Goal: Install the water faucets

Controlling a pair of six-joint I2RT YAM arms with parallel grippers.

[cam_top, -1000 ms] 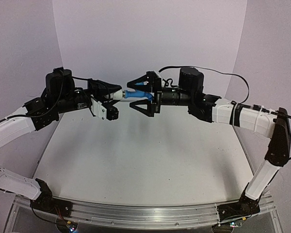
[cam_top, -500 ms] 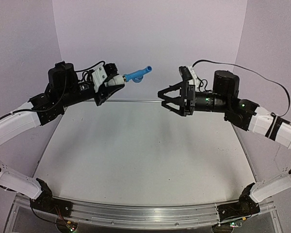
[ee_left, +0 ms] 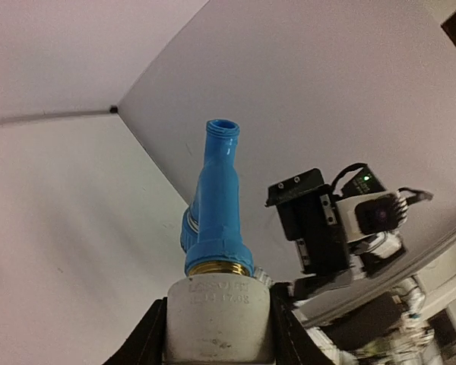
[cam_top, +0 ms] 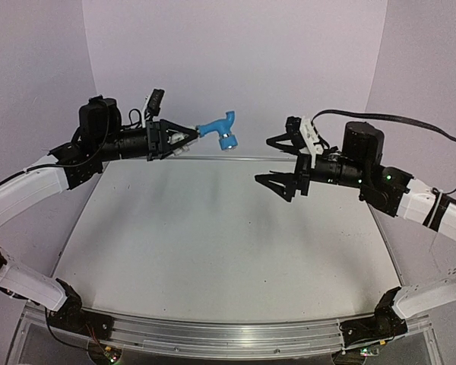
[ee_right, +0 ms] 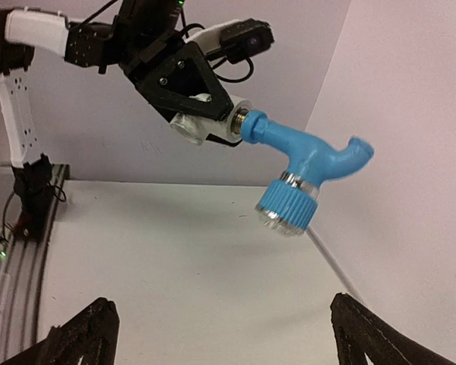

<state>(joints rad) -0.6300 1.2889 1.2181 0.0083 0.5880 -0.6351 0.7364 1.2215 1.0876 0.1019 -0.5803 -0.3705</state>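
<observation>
The left tool (cam_top: pixel 181 137) is closed on a white fitting (ee_left: pixel 216 312). The blue tap (cam_top: pixel 220 128) is seated in the end of that fitting by a brass-coloured thread. The tap is thus carried in the air above the far part of the bench (cam_top: pixel 213 251), with nothing else touching it. The right tool (cam_top: pixel 273 161) is spread wide and nothing is held in it.

The tap's long axis is laid roughly level, along the line between the two tools, with its free end turned toward the right tool. The ribbed knob is pointed downward and the spout is curled upward. From the right tool the tap is found to the left and slightly higher, with a clear gap between them; the left arm is the nearer one, since the tap is carried by it. Whether the thread is fully tightened cannot be told. A leftward approach along that axis would probably be needed for the tap's body to be taken.
</observation>
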